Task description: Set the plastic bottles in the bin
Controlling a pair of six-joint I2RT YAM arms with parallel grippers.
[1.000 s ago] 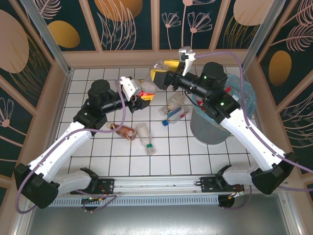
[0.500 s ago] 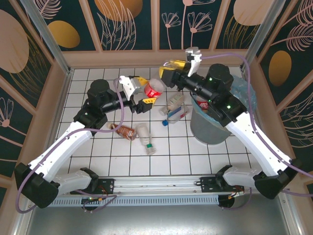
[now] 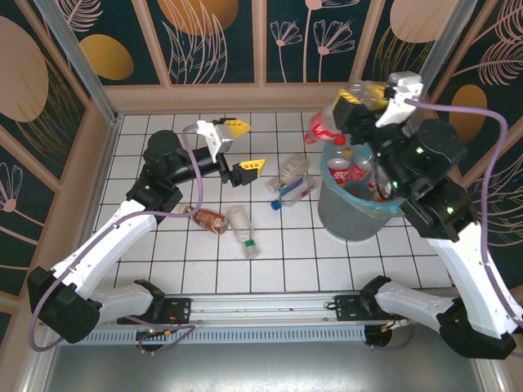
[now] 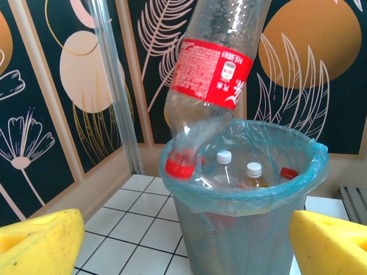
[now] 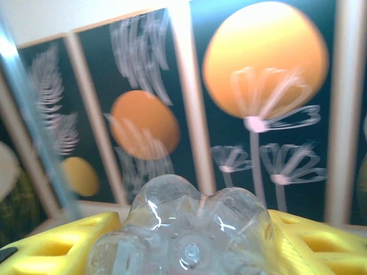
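left gripper [image 3: 244, 145]: jaws wide, arm extended | right gripper [image 3: 353, 102]: raised high, clamping bottle [image 4: 209, 74]

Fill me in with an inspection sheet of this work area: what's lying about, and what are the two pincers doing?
Surface: white tiled tabletop, looks clean.
Job's things: grey bin with a blue liner, standing bottles inside; red-labelled bottle tilted cap-down at the bin's rim; loose bottles lying on the tiles.
Clutter: nothing seen.
Pincers: left pincer open, empty; right pincer closed on the red-labelled bottle's base.
Cables: purple cables along both arms.
Surroundings: dark walls painted with leaves and flowers.
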